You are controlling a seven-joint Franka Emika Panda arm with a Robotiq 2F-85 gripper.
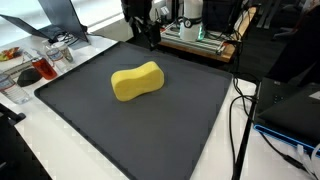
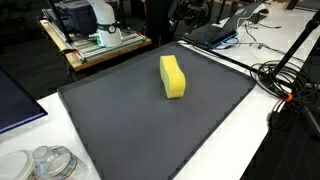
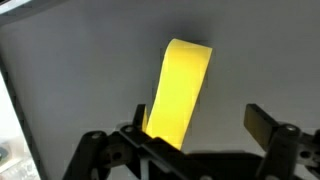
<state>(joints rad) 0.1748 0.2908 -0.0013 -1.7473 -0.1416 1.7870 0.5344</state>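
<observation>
Gripper (image 3: 200, 126) seen in all three views: jaws wide apart, nothing clamped. One finger (image 3: 262, 126) stands clear over bare mat, and the opposite one is well above the sponge, lining up with its near end only in the wrist view. It doesn't touch.

Sponge (image 3: 178, 95): bright yellow, thick, with rounded ends. In an exterior view (image 1: 137, 81) it has a pinched waist, like a peanut. It stands on its long edge, alone on the dark grey mat (image 3: 80, 70). In the wrist view it runs from between the jaws away from the gripper, off-centre toward one finger.

In both exterior views the sponge is around mid-mat, toward the far side (image 2: 172, 76).

The mat (image 1: 100, 135) lies on a white table (image 1: 225, 150). Cables (image 1: 240, 120) run along the right, and clear plastic containers (image 1: 52, 62) sit at the left edge.
</observation>
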